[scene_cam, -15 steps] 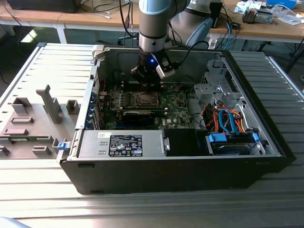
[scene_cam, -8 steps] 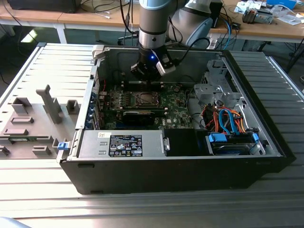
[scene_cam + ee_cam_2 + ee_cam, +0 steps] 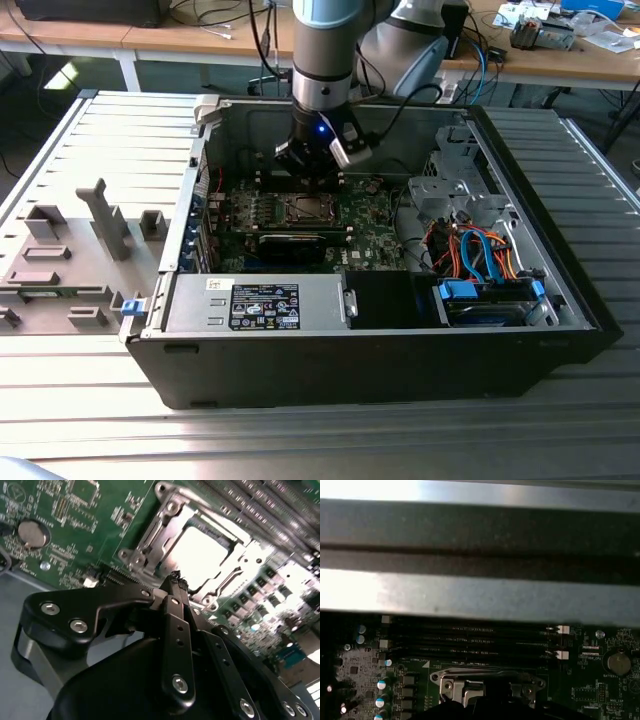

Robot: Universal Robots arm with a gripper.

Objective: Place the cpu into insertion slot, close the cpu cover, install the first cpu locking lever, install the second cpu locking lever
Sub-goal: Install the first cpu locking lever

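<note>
Above the cpu cover (image 3: pixel 200 562), second wrist view shows pincer (image 3: pixel 176 580) pinched.

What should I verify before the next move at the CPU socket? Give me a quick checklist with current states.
1. CPU seated in the insertion slot: ok; its bright metal top lies inside the frame in the second wrist view.
2. CPU cover down over the chip: looks ok; the windowed plate appears to lie flat around it.
3. Pincer empty: ok; its tips meet with nothing between them.
4. Pincer position: ok; it sits just off the socket frame's edge, above the motherboard.
5. Locking levers latched: cannot tell.
6. Arm clear of the case wall: cannot tell.
</note>
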